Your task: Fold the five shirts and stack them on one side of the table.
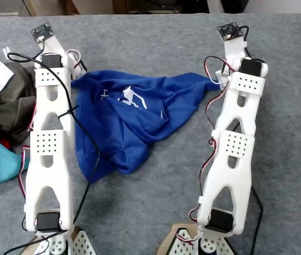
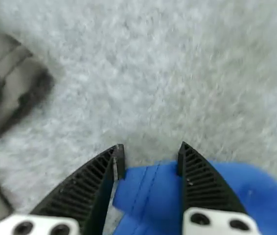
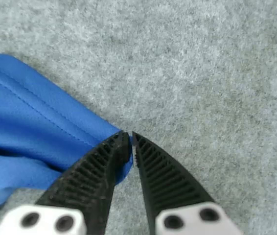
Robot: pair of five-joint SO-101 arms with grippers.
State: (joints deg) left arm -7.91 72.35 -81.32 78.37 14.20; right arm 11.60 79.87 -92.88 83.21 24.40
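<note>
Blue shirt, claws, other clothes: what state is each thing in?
Blue shirt: crumpled, unfolded, lying between both claws.
Left claw: open, astride the shirt's edge.
Right claw: shut on the shirt's corner.
Other shirts: heaped, unfolded, at the table's edge.

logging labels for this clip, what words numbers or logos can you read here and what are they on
No text can be read.
The blue shirt has a white print, too crumpled and small to read.
The pile of clothes shows no lettering.
</note>
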